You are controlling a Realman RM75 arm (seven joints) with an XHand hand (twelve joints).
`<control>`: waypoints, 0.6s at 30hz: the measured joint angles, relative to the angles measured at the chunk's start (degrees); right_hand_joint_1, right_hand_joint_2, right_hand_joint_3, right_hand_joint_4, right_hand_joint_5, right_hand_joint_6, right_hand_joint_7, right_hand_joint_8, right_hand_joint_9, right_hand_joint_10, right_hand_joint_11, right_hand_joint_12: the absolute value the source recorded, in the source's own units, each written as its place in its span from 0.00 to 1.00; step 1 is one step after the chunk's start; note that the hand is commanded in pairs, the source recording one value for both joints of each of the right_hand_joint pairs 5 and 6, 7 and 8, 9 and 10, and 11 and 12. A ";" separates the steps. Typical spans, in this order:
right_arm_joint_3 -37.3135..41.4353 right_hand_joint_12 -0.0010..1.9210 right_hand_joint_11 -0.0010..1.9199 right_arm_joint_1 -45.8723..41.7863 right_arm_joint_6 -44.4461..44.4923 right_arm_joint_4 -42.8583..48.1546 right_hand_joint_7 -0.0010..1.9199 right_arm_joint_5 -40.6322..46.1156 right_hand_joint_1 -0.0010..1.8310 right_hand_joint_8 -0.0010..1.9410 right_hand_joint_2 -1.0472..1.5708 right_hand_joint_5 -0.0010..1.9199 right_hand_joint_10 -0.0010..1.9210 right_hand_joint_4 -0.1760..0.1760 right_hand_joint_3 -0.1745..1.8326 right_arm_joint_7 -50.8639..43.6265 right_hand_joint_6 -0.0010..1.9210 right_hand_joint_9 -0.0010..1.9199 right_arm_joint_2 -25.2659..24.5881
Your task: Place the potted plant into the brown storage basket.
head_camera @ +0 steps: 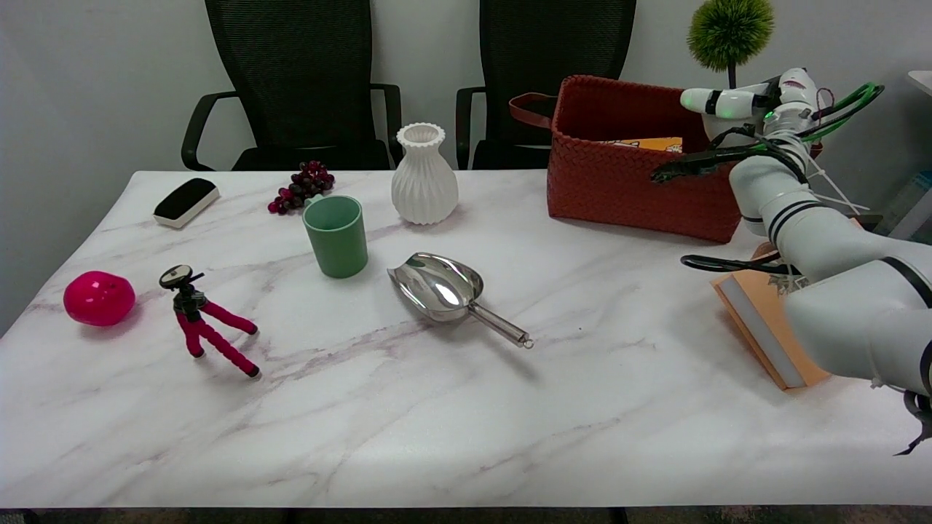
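The potted plant has a round green ball top (730,29) on a thin dark stem, and its white pot (717,129) shows partly behind my fingers. My right hand (757,102) grips the pot, one white finger (710,100) wrapped across it near the stem's base. The plant stands upright in the air over the right end of the brown woven storage basket (626,175), which sits at the table's far right. The pot's lower part is hidden behind the basket rim and my arm. A yellow-orange item (650,143) lies inside the basket.
An orange box (764,331) lies under my forearm at the right edge. A metal scoop (444,291), green cup (336,236), white vase (424,175), grapes (302,186), black eraser (186,201), pink tripod (207,324) and pink ball (98,298) spread leftward.
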 measured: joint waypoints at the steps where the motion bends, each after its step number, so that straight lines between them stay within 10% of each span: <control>1: -0.01 1.00 1.00 -0.02 0.00 0.06 1.00 0.02 0.53 0.99 0.76 0.70 0.97 0.50 0.36 0.00 0.70 0.97 0.00; 18: -0.22 1.00 1.00 -0.41 -0.08 1.90 0.89 0.44 0.61 0.88 0.51 0.51 0.85 0.50 0.56 0.07 0.51 0.85 0.06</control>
